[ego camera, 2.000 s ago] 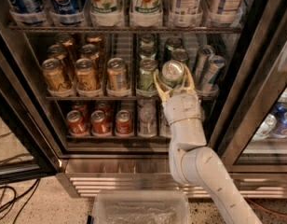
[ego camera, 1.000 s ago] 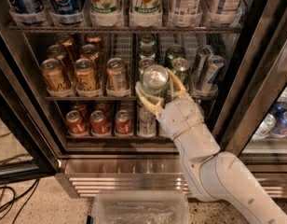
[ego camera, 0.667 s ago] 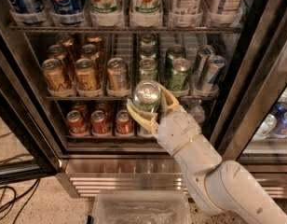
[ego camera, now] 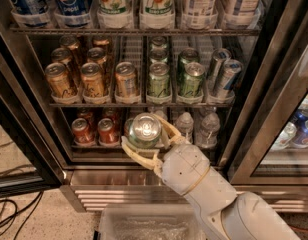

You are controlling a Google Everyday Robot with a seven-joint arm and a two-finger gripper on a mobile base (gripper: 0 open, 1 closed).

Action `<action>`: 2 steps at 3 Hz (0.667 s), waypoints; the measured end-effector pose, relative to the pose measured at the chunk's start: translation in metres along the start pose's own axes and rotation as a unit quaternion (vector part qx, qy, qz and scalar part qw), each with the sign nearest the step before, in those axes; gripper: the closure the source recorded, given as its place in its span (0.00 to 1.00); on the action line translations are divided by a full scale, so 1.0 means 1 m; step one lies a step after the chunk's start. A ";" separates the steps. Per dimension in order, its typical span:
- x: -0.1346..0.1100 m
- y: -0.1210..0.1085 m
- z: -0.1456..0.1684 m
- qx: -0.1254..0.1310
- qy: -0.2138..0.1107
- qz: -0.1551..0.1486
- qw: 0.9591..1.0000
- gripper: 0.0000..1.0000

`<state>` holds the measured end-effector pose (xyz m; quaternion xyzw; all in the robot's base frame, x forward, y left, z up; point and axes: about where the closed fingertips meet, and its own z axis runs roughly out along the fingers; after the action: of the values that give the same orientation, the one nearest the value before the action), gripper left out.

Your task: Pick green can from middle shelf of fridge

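Note:
My gripper (ego camera: 146,136) is shut on the green can (ego camera: 144,130), with its silver lid facing the camera. It holds the can outside the fridge (ego camera: 274,79), in front of the lowest rack and above the steel louvred base (ego camera: 94,184). The cream fingers (ego camera: 136,159) wrap the can from below and from the right. The middle shelf (ego camera: 139,103) sits further back. It holds gold-orange cans (ego camera: 91,79) on the left, a few paler green cans (ego camera: 158,80) and two dark green cans (ego camera: 192,79) in the middle, and slim silver cans (ego camera: 222,76) on the right.
Tall bottles (ego camera: 114,1) fill the top rack. Red cans (ego camera: 83,130) and water bottles (ego camera: 206,129) stand on the lowest rack behind my hand. A clear plastic bin (ego camera: 144,224) sits on the floor below. The black door frame (ego camera: 19,119) stands at the left, cables (ego camera: 9,219) lie on the floor.
My gripper has pulled the green can out of the middle shelf and moved it to the left, toward the camera. My arm has swung round in front of the fridge.

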<state>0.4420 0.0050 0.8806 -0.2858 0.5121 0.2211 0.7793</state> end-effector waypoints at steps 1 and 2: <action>-0.010 0.023 -0.011 -0.040 -0.013 -0.019 0.999 1.00; -0.028 0.048 -0.022 -0.084 -0.020 -0.054 0.995 1.00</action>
<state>0.3858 0.0241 0.8892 -0.3726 0.4598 0.2268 0.7735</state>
